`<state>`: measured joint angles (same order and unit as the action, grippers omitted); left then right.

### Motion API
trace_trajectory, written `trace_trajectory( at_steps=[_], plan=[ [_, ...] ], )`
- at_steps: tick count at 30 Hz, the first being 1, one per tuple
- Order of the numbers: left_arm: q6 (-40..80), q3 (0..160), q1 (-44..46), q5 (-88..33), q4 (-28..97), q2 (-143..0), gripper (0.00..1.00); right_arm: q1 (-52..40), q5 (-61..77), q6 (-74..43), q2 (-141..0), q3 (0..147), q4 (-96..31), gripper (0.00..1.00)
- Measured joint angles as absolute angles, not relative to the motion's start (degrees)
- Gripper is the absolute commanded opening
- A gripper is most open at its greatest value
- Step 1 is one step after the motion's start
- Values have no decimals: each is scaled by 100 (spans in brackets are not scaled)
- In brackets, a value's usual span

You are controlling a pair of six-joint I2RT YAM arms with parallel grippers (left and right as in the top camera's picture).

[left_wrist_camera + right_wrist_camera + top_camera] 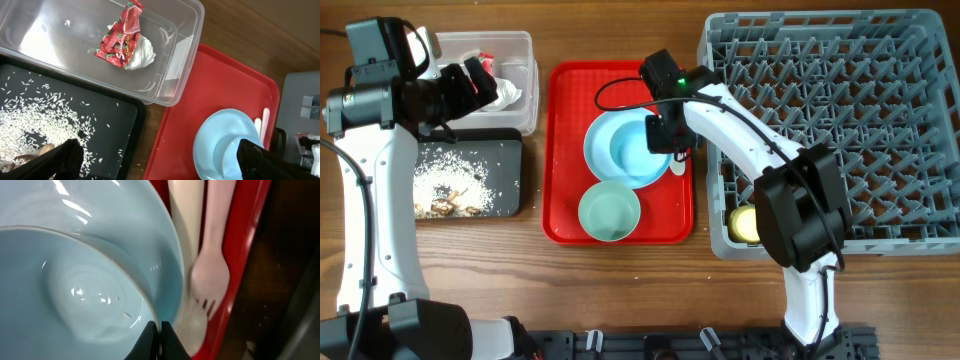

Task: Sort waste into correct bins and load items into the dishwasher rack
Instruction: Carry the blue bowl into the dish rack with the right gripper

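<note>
Waste done: we see the red snack wrapper (121, 35) and the white tissue (141, 54) lying together in the clear tub (187, 60), and the rice and brown scraps (450, 180) spread in the black tray (510, 150) just near of the tub.
Rack so far: the yellow cup (744, 222) sits at the near left corner of the dishwasher rack (920, 130); we judge nothing else is loaded.
Still to load: on the red serving tray (565, 150) stay the plate (600, 140) with the small blue bowl (75, 300) on it, the mint green bowl (609, 210) nearer, and the fork (212, 275) and spoon (187, 255) at the plate's right edge.
Right arm: it reaches left from the rack; the right gripper (156, 341) is low at the small blue bowl's rim, its tips pressed together, pinching that thin rim.
Left arm: it is bent over the tub; the left gripper (160, 157) hangs spread and empty.
</note>
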<state>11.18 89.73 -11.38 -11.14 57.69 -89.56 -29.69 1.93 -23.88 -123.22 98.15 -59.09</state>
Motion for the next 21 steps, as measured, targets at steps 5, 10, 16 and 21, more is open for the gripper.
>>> trace_trajectory(
  at_steps=[5,10,16,21],
  plan=[
    [1118,8973,-1138,-1114,5769,-8956,100,-2759,-71,-2220,-11854,10339,-6410,4],
    [1118,8973,-1138,-1114,5769,-8956,100,-2307,-1109,-2178,-10407,10842,-6377,4],
    [1118,8973,-1138,-1114,5769,-8956,100,-2130,-3363,-2331,-9721,11019,-6071,4],
    [1118,8973,-1138,-1116,5774,-8956,100,-2106,-5015,-2158,-10521,10962,-5085,4]
  ],
)
